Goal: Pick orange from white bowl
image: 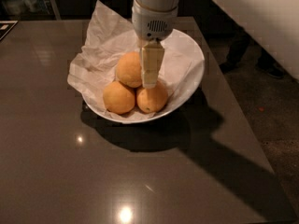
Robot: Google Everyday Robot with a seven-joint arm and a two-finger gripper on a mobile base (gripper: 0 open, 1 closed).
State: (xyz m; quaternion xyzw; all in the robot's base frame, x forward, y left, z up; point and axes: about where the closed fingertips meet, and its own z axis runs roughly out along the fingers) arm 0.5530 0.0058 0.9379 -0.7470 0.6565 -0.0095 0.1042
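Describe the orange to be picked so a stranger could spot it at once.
On the dark table sits a white bowl lined with crumpled paper, holding three fruits. The orange is the rear one, beside the gripper that hangs over the bowl. It is paler and larger than the two deeper-orange fruits in front.

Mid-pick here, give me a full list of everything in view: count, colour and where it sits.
pale yellow-orange round orange: one, dull yellow-orange, back of the fruit pile in the bowl
smaller deeper-orange round fruits: two, orange, front left and front right of the pile
wide shallow glossy white bowl: one, white, on the table, centre back
crumpled white paper sheet: one, white, lining the bowl, spilling over its left rim
glossy dark grey table: one, dark grey, fills most of the view
pincer: one, cream, hanging over the bowl, just right of the pale orange
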